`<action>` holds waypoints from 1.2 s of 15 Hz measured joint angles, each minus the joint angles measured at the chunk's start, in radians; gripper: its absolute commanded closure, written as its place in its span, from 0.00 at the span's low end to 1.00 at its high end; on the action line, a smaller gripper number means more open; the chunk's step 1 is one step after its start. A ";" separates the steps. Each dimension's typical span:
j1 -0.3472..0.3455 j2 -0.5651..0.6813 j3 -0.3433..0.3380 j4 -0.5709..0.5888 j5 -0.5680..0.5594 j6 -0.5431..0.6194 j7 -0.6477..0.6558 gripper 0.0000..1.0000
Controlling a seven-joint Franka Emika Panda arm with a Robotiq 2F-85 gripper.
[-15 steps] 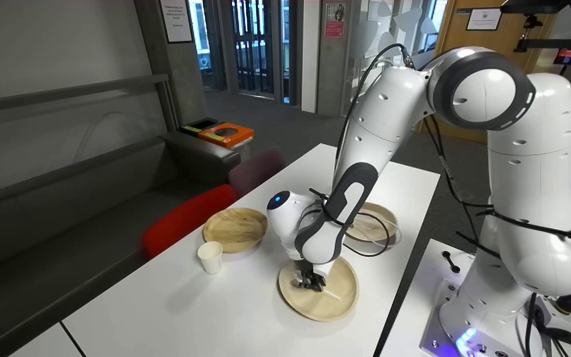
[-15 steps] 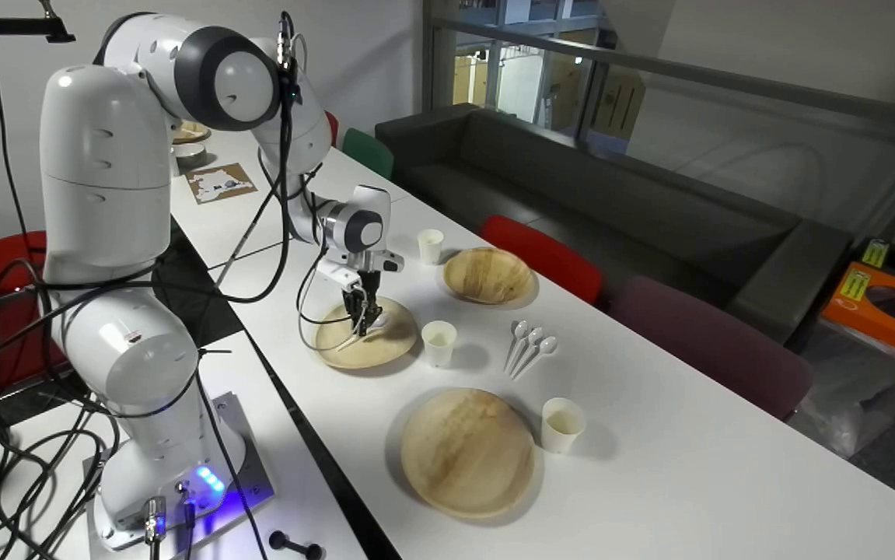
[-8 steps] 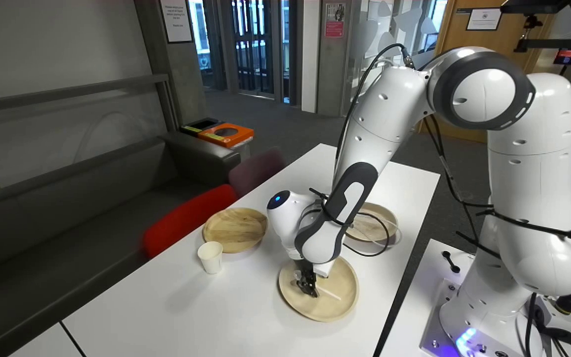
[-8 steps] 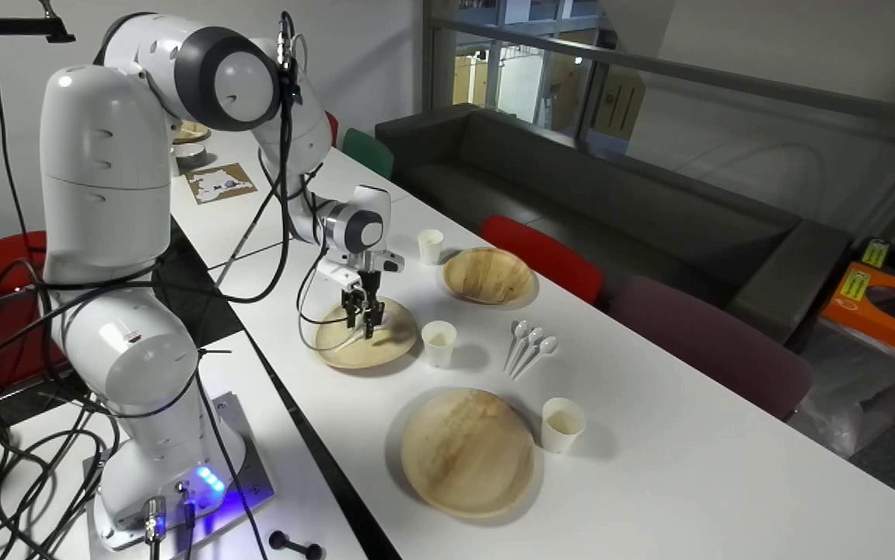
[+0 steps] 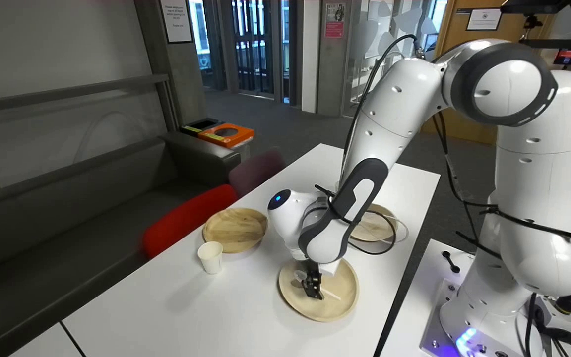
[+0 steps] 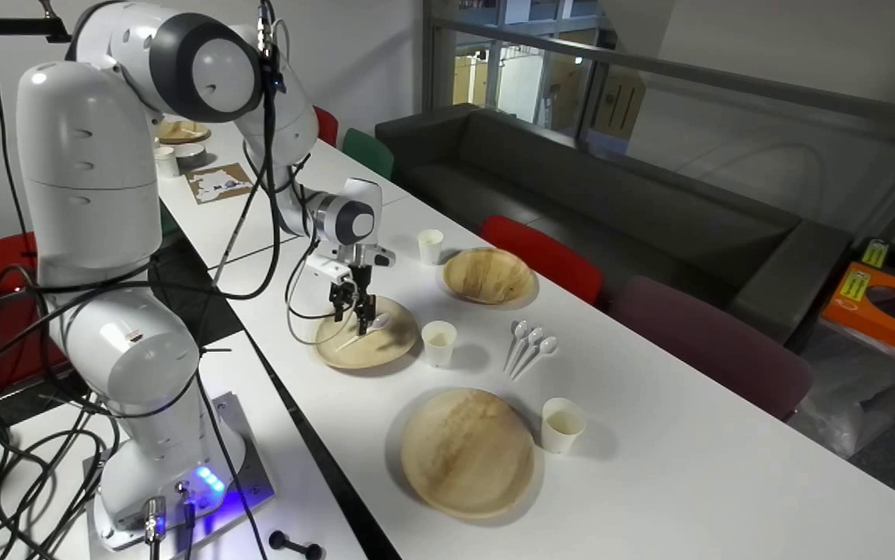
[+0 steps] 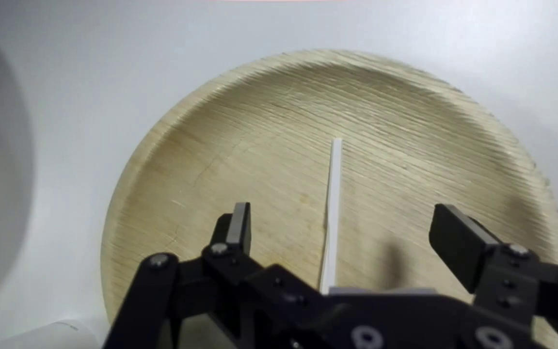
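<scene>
Spread wider than a second ago, my hand (image 7: 342,223) grips nothing above the plate (image 7: 201,155), where the white spoon (image 7: 333,218) lies beneath, handle pointing ahead under the gap between my fingertips.

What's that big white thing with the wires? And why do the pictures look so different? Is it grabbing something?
That's a robot arm, a machine that bends in many places, a bit like your own arm. The wide pictures come from two cameras outside the robot. The close-up is taken from its wrist, looking down past two black fingers.

On the white table are light brown dishes, white cups and small white spoons. A single spoon lies in the dish below the fingers. The fingers are spread wide, with a gap on either side of that spoon, so nothing is being held right now.
</scene>
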 measured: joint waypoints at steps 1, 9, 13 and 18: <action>0.000 -0.023 0.008 -0.014 0.000 -0.015 0.003 0.00; -0.003 -0.207 0.037 -0.066 0.000 -0.088 0.038 0.00; -0.006 -0.276 0.041 -0.067 0.000 -0.141 0.038 0.00; -0.007 -0.309 0.046 -0.067 0.000 -0.167 0.038 0.00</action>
